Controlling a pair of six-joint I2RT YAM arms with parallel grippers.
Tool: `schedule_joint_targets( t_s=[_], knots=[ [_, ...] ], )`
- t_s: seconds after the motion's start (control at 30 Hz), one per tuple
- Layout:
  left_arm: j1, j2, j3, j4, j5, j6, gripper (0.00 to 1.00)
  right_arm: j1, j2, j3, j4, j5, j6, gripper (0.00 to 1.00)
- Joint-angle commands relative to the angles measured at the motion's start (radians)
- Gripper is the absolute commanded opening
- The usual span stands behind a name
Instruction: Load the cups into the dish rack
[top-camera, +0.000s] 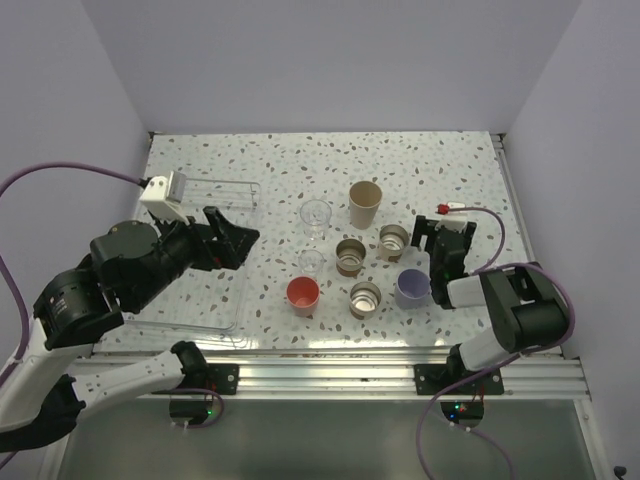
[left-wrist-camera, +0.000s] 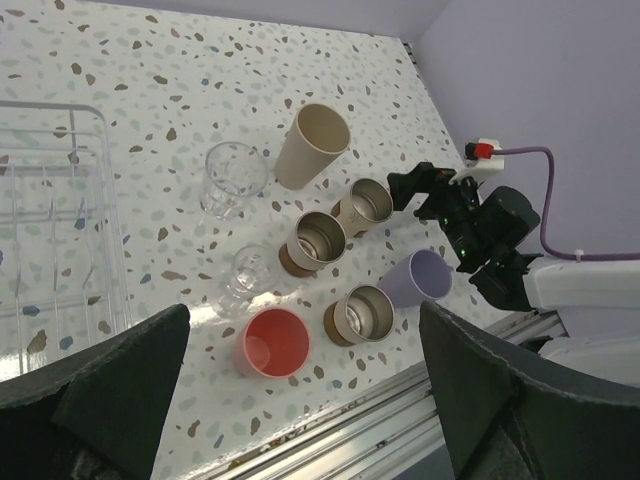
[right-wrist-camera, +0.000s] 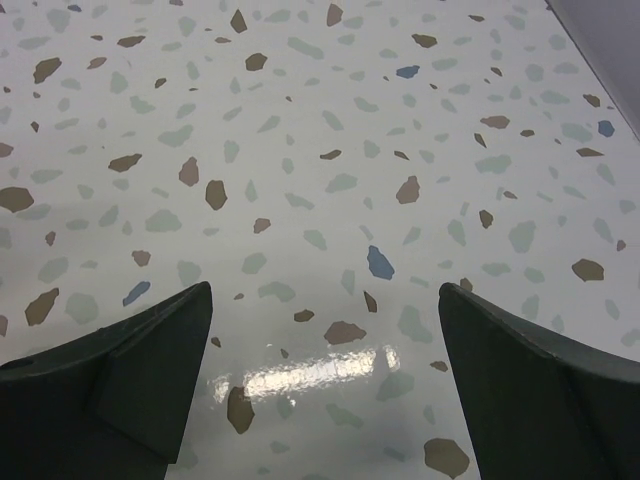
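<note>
Eight cups stand upright on the speckled table. They are a tall beige cup (top-camera: 365, 203), two clear cups (top-camera: 316, 215) (top-camera: 311, 262), three cream cups with brown bands (top-camera: 351, 256) (top-camera: 394, 240) (top-camera: 365, 298), a coral-red cup (top-camera: 303, 294) and a lavender cup (top-camera: 412, 287). The clear dish rack (top-camera: 230, 190) lies at the left with no cups in it. My left gripper (top-camera: 243, 238) is open and empty above the rack's right side. It looks down on the coral-red cup (left-wrist-camera: 273, 342) and the rack (left-wrist-camera: 60, 230). My right gripper (top-camera: 444, 232) is open and empty, right of the cups. Its wrist view (right-wrist-camera: 325, 300) shows only table.
Pale lavender walls enclose the table on three sides. A metal rail (top-camera: 330, 375) runs along the near edge. In the left wrist view the right arm (left-wrist-camera: 480, 225) stands just right of the lavender cup (left-wrist-camera: 422, 277). A purple cable (top-camera: 60, 172) hangs at the left.
</note>
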Motion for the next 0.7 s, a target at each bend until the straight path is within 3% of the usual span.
schedule_joint_targets(
  t_s=[0.0, 0.2, 0.3, 0.43, 0.53, 0.67],
  knots=[
    [-0.002, -0.019, -0.024, 0.009, 0.005, -0.028, 1.0, -0.005, -0.05, 0.022, 0.007, 0.047, 0.012, 0.98],
    [-0.002, -0.058, -0.079, 0.018, 0.018, -0.05, 1.0, -0.006, -0.157, 0.178, -0.337, 0.194, 0.081, 0.98],
    [-0.002, -0.05, -0.093, 0.013, 0.018, -0.047, 1.0, -0.008, -0.229, 0.324, -0.61, 0.239, 0.193, 0.98],
    [-0.002, -0.001, -0.094, -0.019, 0.008, -0.038, 1.0, -0.008, -0.28, 0.54, -0.978, 0.145, 0.243, 0.98],
    [-0.002, 0.054, -0.099, -0.045, 0.018, -0.013, 1.0, -0.008, -0.296, 0.707, -1.158, 0.044, 0.27, 0.98],
    [-0.002, 0.131, -0.116, -0.047, 0.044, 0.045, 1.0, -0.005, -0.33, 0.807, -1.318, -0.125, 0.293, 0.98]
  ],
)
